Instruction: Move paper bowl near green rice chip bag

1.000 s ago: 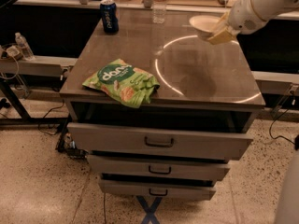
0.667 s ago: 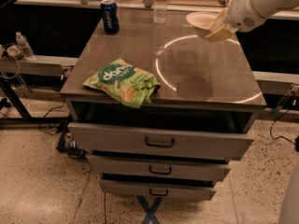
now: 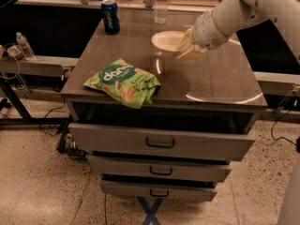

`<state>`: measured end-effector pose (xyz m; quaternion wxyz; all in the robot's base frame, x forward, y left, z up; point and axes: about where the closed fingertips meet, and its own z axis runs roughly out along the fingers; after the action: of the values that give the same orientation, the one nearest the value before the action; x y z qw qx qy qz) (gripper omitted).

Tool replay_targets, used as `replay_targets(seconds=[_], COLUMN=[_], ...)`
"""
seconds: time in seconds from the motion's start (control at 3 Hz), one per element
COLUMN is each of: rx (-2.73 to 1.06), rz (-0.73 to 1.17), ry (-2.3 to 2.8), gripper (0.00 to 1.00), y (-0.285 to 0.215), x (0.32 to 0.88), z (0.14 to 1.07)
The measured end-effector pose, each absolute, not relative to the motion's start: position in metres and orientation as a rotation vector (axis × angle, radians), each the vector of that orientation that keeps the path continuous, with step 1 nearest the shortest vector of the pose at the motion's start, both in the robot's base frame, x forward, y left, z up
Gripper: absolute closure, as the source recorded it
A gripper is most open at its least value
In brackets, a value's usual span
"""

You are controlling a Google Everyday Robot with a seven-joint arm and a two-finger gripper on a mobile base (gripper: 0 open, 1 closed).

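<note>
The paper bowl (image 3: 166,40), off-white and round, hangs a little above the middle back of the table, held by its right rim. My gripper (image 3: 184,48) reaches in from the upper right on a white arm and is shut on that rim. The green rice chip bag (image 3: 123,82) lies flat near the table's front left edge, light green with a dark round logo. The bowl is behind and to the right of the bag, about one bag width away.
A blue drink can (image 3: 110,16) stands at the table's back left. A clear water bottle (image 3: 161,3) stands at the back middle. The grey tabletop (image 3: 220,78) sits on a cabinet with three partly open drawers (image 3: 159,143). Another bottle (image 3: 24,46) stands on the left shelf.
My gripper has carried the paper bowl from the table's back right to the left and forward, closer to the green bag. The bag and the can have not moved.
</note>
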<state>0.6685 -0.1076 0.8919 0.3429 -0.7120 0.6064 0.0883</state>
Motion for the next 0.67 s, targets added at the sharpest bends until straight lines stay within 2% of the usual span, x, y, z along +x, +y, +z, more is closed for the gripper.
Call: replay_targets(seconds=[0.33,0.67], rx=[-1.983,-2.080], rz=[0.277,0.326], ry=[1.460,1.360], gripper=[0.84,0.53], y=[-0.075,-0.048], x=[0.651,0.626], z=[0.879,0.869])
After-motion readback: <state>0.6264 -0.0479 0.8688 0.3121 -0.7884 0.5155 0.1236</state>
